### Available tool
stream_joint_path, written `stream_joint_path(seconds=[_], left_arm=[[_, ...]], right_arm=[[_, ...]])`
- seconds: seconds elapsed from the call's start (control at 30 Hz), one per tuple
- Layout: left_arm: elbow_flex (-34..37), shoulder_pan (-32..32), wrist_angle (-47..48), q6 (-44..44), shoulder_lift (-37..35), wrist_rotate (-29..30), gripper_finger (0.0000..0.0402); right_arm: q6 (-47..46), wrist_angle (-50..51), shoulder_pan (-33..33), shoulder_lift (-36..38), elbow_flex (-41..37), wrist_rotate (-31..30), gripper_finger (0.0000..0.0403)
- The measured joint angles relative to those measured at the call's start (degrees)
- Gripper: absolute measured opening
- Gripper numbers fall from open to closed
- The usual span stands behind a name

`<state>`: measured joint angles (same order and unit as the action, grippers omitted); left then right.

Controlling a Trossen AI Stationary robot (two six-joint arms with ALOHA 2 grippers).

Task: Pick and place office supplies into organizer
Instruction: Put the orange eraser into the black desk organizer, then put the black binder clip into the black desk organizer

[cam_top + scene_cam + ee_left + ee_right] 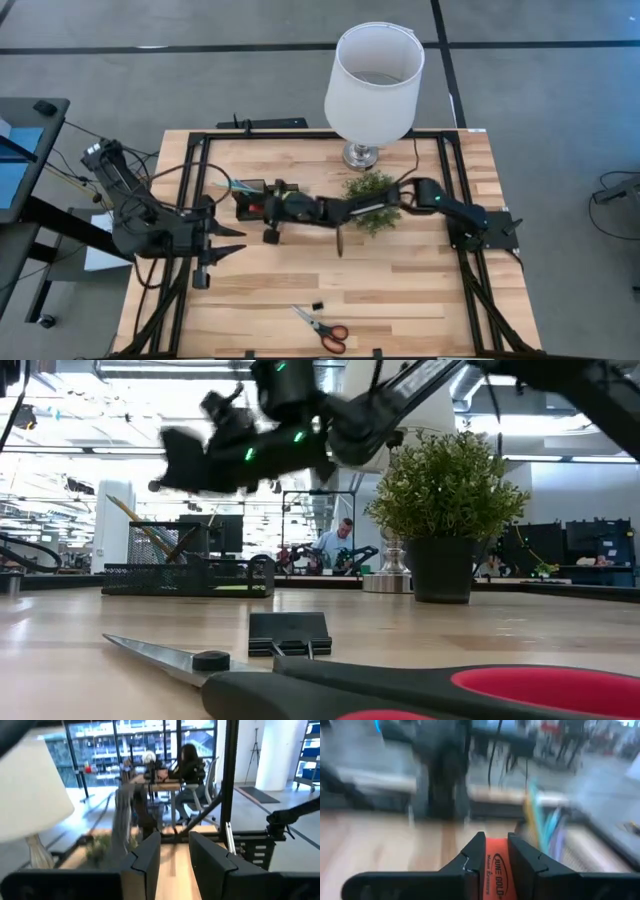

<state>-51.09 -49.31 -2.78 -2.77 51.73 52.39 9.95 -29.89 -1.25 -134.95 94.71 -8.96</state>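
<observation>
The right gripper (494, 851) hangs above the bench (400, 280) beside the organizer (250, 192), its fingers (472, 857) closed on a small orange eraser (495, 865) with black print; pens (542, 825) stand blurred just beyond. The left gripper (174, 852) waits at the bench's left side, fingers (147, 857) narrowly parted around nothing; the red-handled scissors (322, 325) and a black clip (316, 304) lie near the front edge, well apart from the organizer.

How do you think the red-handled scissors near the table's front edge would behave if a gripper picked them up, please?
The scissors lie flat with blades slightly parted, so they would probably feel rigid, though the blades might pivot if only one handle were gripped. The smooth handles look somewhat slippery. Lying flat, they seem unlikely to roll.
</observation>
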Motion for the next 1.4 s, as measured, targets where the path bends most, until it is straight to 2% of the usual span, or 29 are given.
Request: stream_joint_path(seconds=[0.1,0.23,0.37,0.43,0.6,0.93,1.07,1.17,1.27,1.4], left_arm=[[0.0,-0.7,-2.0,-4.7,-1.6,0.1,0.0097],[0.0,-1.7,-1.7,-6.0,-3.5,0.2,0.0097],[0.0,-3.1,-0.2,-5.7,-4.8,0.2,0.0097],[0.0,-3.8,0.3,-5.7,-4.9,0.2,0.0097],[0.0,-5.6,0.5,-5.6,-4.9,0.1,0.0098],[0.0,-6.7,1.1,-4.4,-4.9,0.1,0.0098],[0.0,-6.7,3.6,-1.9,-4.9,0.3,0.0098],[0.0,-6.7,4.7,-0.5,-4.9,0.6,0.0098],[0.0,-6.7,5.2,0.4,-4.8,0.6,0.0098],[0.0,-6.6,7.8,2.7,-4.0,0.8,0.0098]], right_arm=[[1.0,4.0,0.5,-5.3,6.1,-1.2,0.0052],[1.4,9.4,1.5,-10.5,13.7,-2.3,0.0052],[5.1,13.1,1.8,-13.7,18.0,-10.2,0.0058],[6.6,14.1,1.7,-14.3,19.2,-12.0,0.0070],[8.2,18.3,1.7,-14.3,20.2,-11.9,0.0109],[7.6,19.0,0.9,-14.3,20.2,-12.5,0.0204],[7.6,24.4,-1.4,-10.8,20.1,-12.1,0.0221],[5.0,33.4,-3.8,-4.7,20.2,-11.9,0.0219],[-2.6,47.2,-6.3,1.1,20.4,-7.4,0.0207],[-15.2,67.0,-9.8,5.8,20.2,7.9,0.0187]])
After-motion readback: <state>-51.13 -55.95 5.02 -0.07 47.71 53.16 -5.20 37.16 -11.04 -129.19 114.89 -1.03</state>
